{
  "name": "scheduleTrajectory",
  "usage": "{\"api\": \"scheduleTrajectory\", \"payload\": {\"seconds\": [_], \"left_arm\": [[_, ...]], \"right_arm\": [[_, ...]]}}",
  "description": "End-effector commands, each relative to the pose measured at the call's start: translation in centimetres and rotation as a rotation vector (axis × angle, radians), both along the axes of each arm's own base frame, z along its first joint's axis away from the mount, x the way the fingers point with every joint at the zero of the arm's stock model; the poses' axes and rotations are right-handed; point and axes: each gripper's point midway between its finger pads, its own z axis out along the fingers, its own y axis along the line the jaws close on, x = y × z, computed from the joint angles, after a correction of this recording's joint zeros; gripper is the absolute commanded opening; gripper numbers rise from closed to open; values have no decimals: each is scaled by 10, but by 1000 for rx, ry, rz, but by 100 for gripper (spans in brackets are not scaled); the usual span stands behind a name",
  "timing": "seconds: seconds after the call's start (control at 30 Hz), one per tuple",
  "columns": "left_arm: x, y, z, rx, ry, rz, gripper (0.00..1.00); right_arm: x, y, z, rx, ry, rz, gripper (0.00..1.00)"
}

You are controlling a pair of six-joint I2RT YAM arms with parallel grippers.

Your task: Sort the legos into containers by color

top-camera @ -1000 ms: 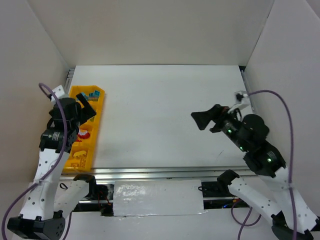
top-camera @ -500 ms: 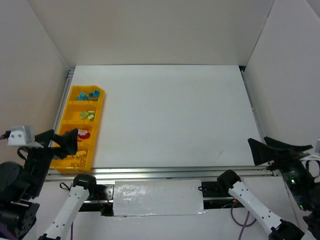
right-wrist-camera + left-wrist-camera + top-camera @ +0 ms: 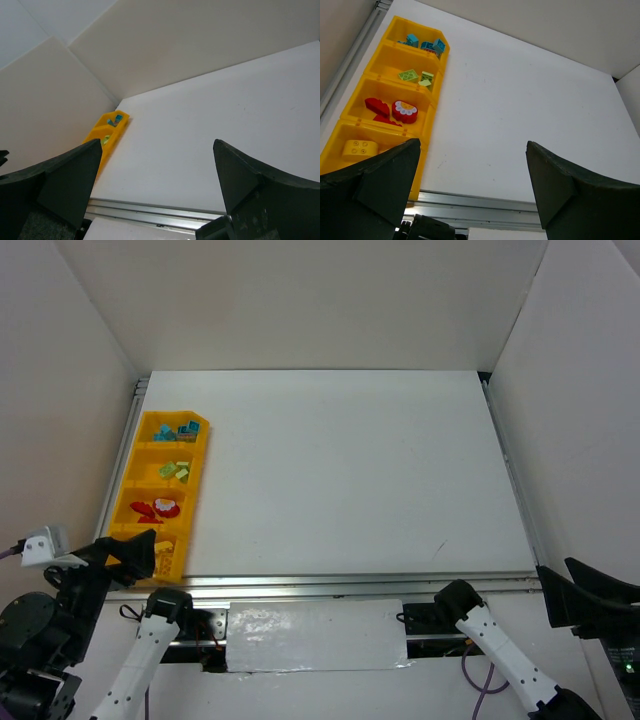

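Observation:
A long yellow-orange tray [image 3: 197,485] of containers lies along the table's left edge. The legos sit in it by colour: teal-blue [image 3: 178,429] in the farthest compartment, then pale green [image 3: 175,471], red [image 3: 157,508] and yellow [image 3: 163,558] nearest. The left wrist view shows the same tray [image 3: 426,125] with teal [image 3: 425,44], green [image 3: 412,76], red [image 3: 395,109] and yellow [image 3: 359,147] bricks. My left gripper [image 3: 125,558] [image 3: 473,145] hangs open at the near left corner, beside the tray's near end. My right gripper [image 3: 560,575] [image 3: 157,142] is open and empty at the near right corner.
An aluminium rail [image 3: 330,585] runs along the table's near edge, with a white taped plate [image 3: 315,635] between the arm bases. White walls close in the left, back and right sides. The right wrist view shows the tray [image 3: 107,131] far off to the left.
Both arms have pulled back from over the table to the near corners. The left one left the tray and the right one moved further right. Both grippers stayed open.

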Motion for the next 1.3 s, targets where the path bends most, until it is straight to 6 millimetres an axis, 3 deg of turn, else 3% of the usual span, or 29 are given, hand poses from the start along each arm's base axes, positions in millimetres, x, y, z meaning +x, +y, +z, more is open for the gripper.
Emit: {"api": "scheduleTrajectory", "payload": {"seconds": [0.0, 0.37, 1.27], "left_arm": [[-4, 7, 11, -40, -41, 45, 99], [-19, 30, 10, -78, -68, 154, 99], [-14, 37, 5, -118, -127, 176, 99]], "right_arm": [[5, 8, -12, -14, 38, 30, 100], [15, 21, -15, -7, 50, 60, 100], [32, 37, -20, -15, 83, 83, 100]]}}
